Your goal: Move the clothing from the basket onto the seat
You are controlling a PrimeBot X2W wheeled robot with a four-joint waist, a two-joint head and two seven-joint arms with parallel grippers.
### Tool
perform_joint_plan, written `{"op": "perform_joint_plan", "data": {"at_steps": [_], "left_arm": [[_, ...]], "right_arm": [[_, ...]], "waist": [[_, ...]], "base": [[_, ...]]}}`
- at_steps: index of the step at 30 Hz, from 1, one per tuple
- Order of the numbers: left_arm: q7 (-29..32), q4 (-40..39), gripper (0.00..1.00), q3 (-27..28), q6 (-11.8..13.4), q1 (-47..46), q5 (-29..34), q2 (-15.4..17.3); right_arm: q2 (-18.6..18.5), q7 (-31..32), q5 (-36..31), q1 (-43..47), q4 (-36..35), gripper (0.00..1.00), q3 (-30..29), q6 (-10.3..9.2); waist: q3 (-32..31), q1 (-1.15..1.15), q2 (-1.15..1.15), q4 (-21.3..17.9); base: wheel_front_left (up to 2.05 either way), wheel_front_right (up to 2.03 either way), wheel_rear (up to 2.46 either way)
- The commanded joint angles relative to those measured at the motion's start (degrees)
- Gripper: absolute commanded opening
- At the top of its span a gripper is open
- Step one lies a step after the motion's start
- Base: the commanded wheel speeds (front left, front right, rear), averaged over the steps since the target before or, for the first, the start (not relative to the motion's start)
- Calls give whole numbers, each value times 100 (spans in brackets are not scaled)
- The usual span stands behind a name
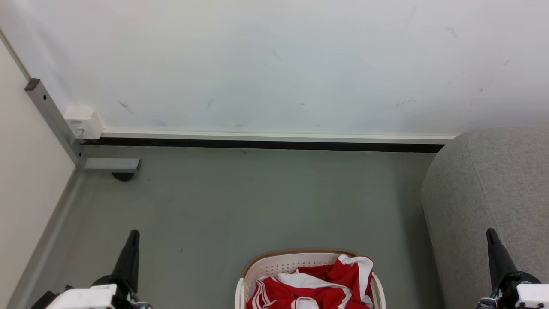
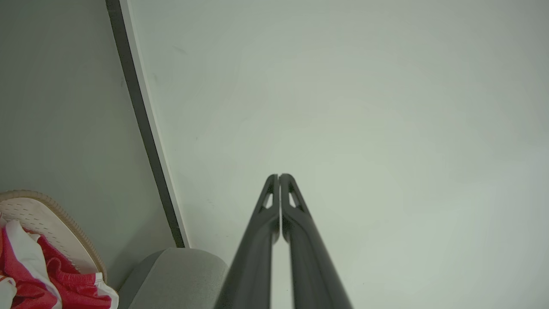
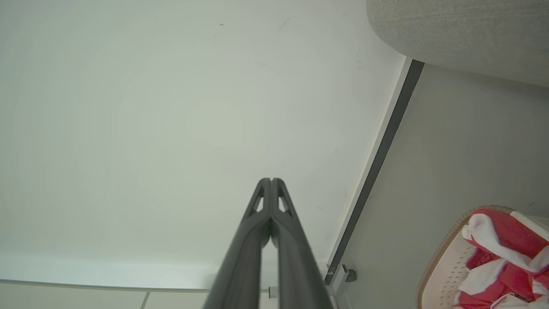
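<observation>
Red clothing with white stripes lies heaped in the cream basket at the bottom centre of the head view, on the floor. The grey seat rises at the right, just beside the basket. My left gripper is shut at the lower left, well left of the basket, holding nothing. My right gripper is shut at the lower right, over the seat's edge, empty. The left wrist view shows shut fingers, the clothing, the basket and the seat. The right wrist view shows shut fingers, the clothing, the basket and the seat.
A white wall with a dark skirting strip closes the back. At the left corner stand a grey metal post with a foot and a white socket box. Grey floor stretches between wall and basket.
</observation>
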Motion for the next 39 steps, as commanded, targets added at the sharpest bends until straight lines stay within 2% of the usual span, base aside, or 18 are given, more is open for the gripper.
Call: {"op": "perform_joint_plan", "data": {"at_steps": [1,39], "left_arm": [[17,-20,0,6,-31,-45,-80,13],[17,-20,0,6,-31,-45,-81,13]], "right_arm": [[-43,13,-1,-73,-29,0,-20,-13],[-43,13,-2,-74,-29,0,-20,-13]], "waist": [[0,0,0,0],[0,0,0,0]], "base": [[0,0,0],[0,0,0]]}}
